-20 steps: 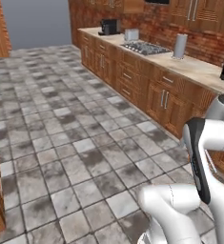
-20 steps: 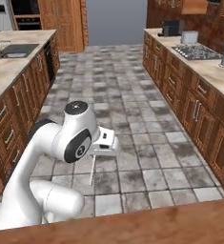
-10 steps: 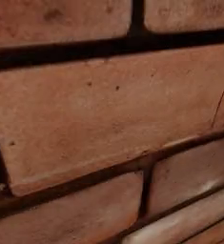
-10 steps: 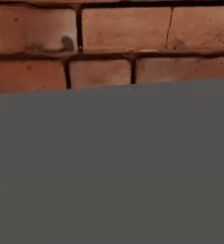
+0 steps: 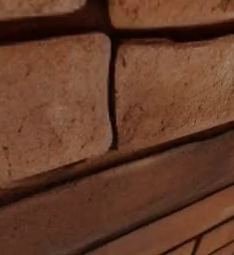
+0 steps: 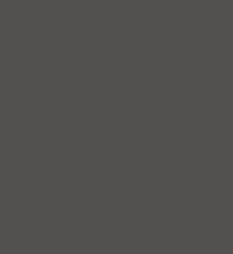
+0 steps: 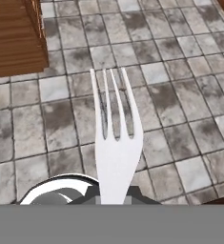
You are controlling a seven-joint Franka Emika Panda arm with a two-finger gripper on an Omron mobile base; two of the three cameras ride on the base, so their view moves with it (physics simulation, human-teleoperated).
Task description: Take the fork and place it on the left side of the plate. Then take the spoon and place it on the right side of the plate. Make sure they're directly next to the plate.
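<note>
Fork gripped in the shut claw, prongs out over grey floor tiles. Wooden cabinet nearby. Brick wall very close.

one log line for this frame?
stage: carrying fork | gripper: shut on fork | below: tiled floor | left base view: brick wall

Pale grey fork, mottled grey floor tiles, reddish-brown bricks.
</note>
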